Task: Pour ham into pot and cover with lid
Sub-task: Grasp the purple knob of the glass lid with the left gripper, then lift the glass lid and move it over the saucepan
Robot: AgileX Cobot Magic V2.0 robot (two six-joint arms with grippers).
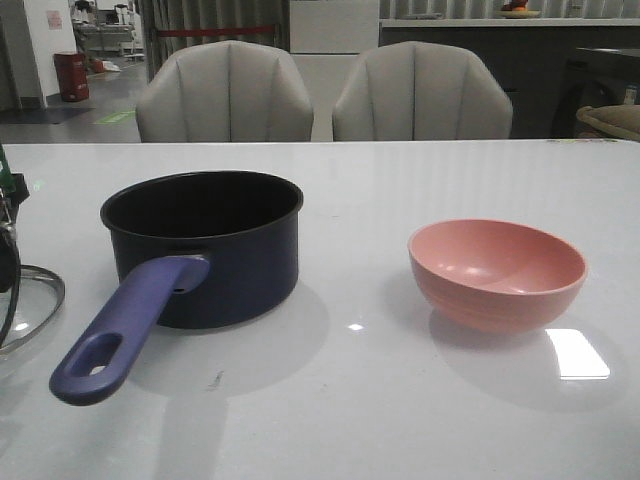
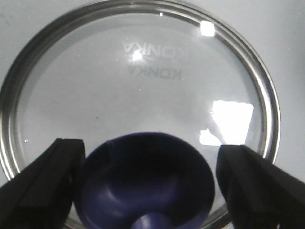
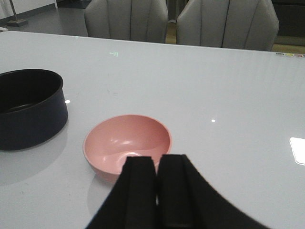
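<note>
- Navy saucepan (image 1: 215, 245) stands on the white worktop (image 1: 400, 400) in the front view, its blue handle (image 1: 125, 330) pointing toward the robot, well apart from the pink bowl (image 1: 497, 272) to its right. The bowl looks empty; no ham shows anywhere, and the pan's inside is too dark to read. The glass lid (image 1: 25, 305) lies at the left edge, half out of frame.
- Left wrist view: the left claw (image 2: 147, 183) hangs spread wide around the lid's blue knob (image 2: 145, 183), gripping nothing. The knob flares, so I judge an off-centre pinch could slip; the steel rim (image 2: 264, 100) could then clatter on the worktop.
- Right wrist view: the right claw (image 3: 157, 191) is clenched on nothing, above the bowl's near side. Swinging the lid across could clip the pan's rim or handle.
</note>
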